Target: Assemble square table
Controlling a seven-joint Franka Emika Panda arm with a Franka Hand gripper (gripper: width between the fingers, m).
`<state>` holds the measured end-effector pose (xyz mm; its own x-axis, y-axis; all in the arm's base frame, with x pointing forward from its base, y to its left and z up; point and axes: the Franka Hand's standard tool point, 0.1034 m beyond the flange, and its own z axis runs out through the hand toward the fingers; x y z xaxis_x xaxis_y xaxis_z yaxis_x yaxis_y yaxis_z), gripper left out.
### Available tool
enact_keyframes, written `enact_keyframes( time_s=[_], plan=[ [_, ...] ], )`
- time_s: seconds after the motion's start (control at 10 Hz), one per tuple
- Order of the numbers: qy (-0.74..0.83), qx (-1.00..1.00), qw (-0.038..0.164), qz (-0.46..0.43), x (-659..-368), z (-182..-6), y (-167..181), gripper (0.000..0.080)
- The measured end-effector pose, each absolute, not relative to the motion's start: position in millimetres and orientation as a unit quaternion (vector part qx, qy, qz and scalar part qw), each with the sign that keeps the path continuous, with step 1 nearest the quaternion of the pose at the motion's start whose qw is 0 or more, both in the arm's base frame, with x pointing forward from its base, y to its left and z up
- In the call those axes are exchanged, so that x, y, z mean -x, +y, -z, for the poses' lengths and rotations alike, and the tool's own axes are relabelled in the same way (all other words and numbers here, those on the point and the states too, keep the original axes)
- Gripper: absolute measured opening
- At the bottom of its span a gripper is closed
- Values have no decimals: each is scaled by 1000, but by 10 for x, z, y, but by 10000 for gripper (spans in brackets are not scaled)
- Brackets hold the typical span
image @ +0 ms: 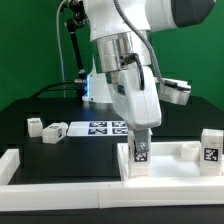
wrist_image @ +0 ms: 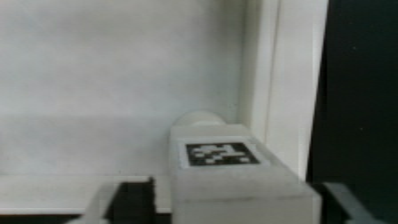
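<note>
Wrist view looks straight down on the tagged end of a leg post (wrist_image: 222, 155) that sits between the two dark fingers (wrist_image: 128, 203) of the jaws, one finger on each side of it. The jaws stand about half open. The picture is too blurred to show whether the pads press the post or have just come off it, so I cannot tell if it is held. Under the post lies the pale floor of the square slab (wrist_image: 107, 90) – the tabletop, shaped like a shallow tray. The post stands inside it, close against the raised rim (wrist_image: 267, 70), with the black desk (wrist_image: 356, 80) beyond that rim. In the exterior view the arm reaches down from above, and the same leg post (image: 141, 153) stands upright directly below the jaws, at the near corner of the slab (image: 175, 162). It is not the only part within the rim. A second leg post (image: 210, 148) stands off to the exterior view's right of the jaws, also within the rim. Two more leg posts (image: 35, 126) (image: 56, 131) lie on the desk (image: 60, 150) well off to the exterior view's left of the jaws – near the marker board (image: 105, 127). A low white border wall (image: 60, 172) runs along the front.
</note>
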<state>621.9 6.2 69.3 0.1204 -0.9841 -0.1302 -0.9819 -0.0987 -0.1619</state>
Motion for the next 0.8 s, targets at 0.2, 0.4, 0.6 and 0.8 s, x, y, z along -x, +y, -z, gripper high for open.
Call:
enact_keyframes(
  time_s=[0.2,0.4,0.6,0.8],
  plan=[
    [476,874,100,12,-6212,-708,21,612],
    [416,904,97,16,-6190,-695,12,642],
    [364,926,96,22,-6188,-692,6,647],
    [215,972,82,39,-6205,-712,0,649]
  ],
)
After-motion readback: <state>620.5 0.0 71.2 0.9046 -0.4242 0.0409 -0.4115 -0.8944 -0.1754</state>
